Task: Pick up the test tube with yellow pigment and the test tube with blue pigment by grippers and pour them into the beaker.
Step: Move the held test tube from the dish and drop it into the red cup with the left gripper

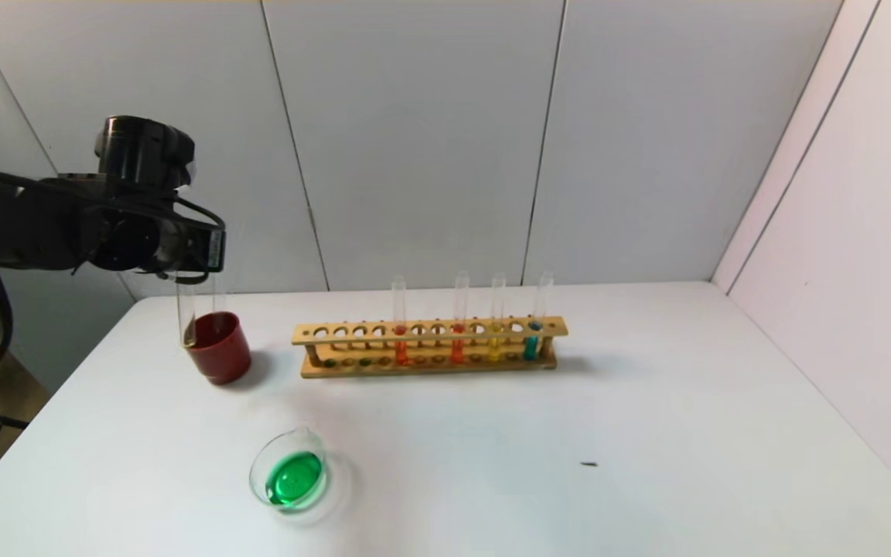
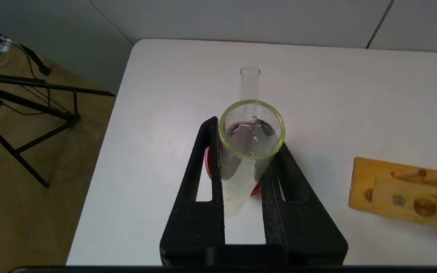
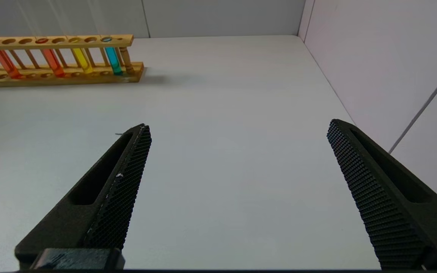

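A: Where's the left end effector [image 2: 247,167] rn?
B: Up above the red cup [image 1: 218,346], which sits just off the rack's [image 1: 430,346] far-left end. Jaws are clamped on an emptied glass tube [image 2: 246,159], held upright w/ its lower end dipping to the cup's rim. Only a dark trace left in the bottom, so can't tell what colour it carried.
A: Anything else in that cup?
B: A 2nd clear tube [image 2: 250,82] stands in it, on the cup's back side.
A: Right end effector [image 3: 237,189]?
B: Jaws spread wide, nothing btwn them, hanging over bare bench [image 1: 646,433] out past the rack's right end.
A: Rack contents?
B: Four tubes upright, three in the right half and one just left of the middle. From the rack's right end: blue tube [image 1: 533,331] in the last slot, yellow tube [image 1: 495,333] next, then two orange-red ones [image 1: 457,334].
A: And the beaker [image 1: 291,473]?
B: On the bench in front of the rack's left end, well apart from it, nearer the cup side. Green liquid [image 1: 295,478] pooled in the bottom. Small dark speck [image 1: 588,464] on the bench in front of the rack's right end.
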Robot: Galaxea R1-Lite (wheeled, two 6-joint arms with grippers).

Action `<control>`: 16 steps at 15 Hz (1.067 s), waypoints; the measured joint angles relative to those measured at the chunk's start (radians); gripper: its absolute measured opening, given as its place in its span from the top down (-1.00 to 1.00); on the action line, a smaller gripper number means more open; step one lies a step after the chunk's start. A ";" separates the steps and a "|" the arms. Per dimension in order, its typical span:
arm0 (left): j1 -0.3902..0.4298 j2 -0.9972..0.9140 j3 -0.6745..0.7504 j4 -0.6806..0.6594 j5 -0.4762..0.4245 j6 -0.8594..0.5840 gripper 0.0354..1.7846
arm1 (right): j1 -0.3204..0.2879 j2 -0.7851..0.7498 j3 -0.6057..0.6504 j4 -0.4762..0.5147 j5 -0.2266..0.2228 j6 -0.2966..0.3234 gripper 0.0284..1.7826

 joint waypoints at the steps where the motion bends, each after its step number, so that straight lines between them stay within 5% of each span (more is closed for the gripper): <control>1: 0.004 0.023 -0.022 -0.010 -0.002 0.000 0.67 | 0.000 0.000 0.000 0.000 0.000 0.000 -0.91; 9: 0.008 0.151 -0.114 -0.067 -0.004 0.006 0.67 | 0.000 0.000 0.000 0.000 0.000 0.000 -0.91; 16: 0.008 0.174 -0.048 -0.147 -0.010 0.004 0.67 | 0.000 0.000 0.000 0.000 0.000 0.000 -0.91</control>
